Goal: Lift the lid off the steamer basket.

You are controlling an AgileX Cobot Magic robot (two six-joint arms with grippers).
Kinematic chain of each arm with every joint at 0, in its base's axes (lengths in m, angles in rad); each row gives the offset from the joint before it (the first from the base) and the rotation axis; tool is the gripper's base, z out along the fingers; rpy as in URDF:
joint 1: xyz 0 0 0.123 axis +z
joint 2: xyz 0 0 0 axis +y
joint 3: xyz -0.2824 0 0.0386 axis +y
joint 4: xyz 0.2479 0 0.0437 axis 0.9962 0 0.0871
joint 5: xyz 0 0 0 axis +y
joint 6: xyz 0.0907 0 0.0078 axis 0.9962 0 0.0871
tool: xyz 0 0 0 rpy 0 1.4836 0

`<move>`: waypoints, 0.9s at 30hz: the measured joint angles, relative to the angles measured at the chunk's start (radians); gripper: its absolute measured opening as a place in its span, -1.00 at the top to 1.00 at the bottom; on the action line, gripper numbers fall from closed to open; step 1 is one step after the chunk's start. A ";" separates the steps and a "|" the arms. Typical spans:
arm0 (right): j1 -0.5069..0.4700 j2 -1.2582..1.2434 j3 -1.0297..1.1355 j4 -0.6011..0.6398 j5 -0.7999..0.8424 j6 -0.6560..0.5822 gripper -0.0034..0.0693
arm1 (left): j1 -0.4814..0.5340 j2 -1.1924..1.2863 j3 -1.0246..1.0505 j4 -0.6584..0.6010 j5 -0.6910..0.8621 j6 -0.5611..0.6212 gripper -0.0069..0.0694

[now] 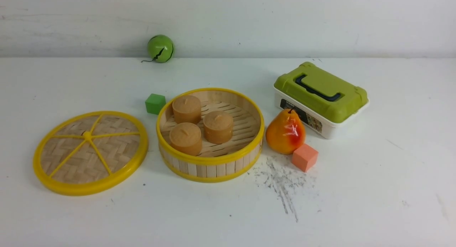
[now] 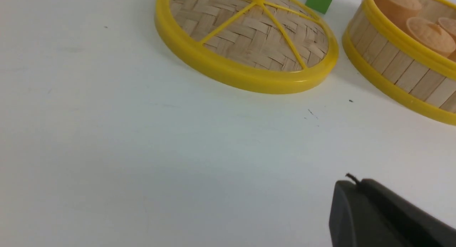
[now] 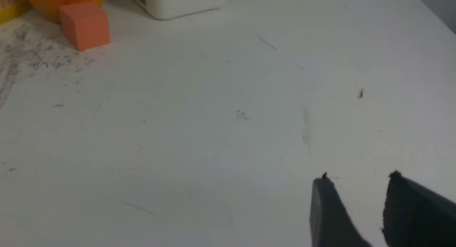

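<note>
Only in wrist views: left end effector (image 2: 352, 187) together, right end effector (image 3: 359, 181) apart.

You'll find the lid (image 1: 91, 152), a flat woven-bamboo disc with yellow rim and spokes, lying flat left of the green cube (image 1: 155, 103) and nearer the robot. The steamer basket (image 1: 210, 167), pale slats between yellow rims, stands upright and uncovered just right of that cube.
</note>
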 joint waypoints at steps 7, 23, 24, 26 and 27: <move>0.000 0.000 0.000 0.000 0.000 0.000 0.25 | 0.000 0.000 0.000 0.000 0.000 0.002 0.85; 0.000 0.000 0.000 0.000 0.000 0.000 0.25 | 0.000 0.000 0.000 0.000 0.000 0.003 0.82; 0.000 0.000 0.000 0.000 0.000 0.000 0.25 | 0.000 0.000 0.000 0.000 0.000 0.003 0.82; 0.000 0.000 0.000 0.000 0.000 0.000 0.25 | 0.000 0.000 0.000 0.000 0.000 0.003 0.81; 0.000 0.000 0.000 0.000 0.000 0.000 0.25 | 0.000 0.000 0.000 0.000 0.000 0.003 0.81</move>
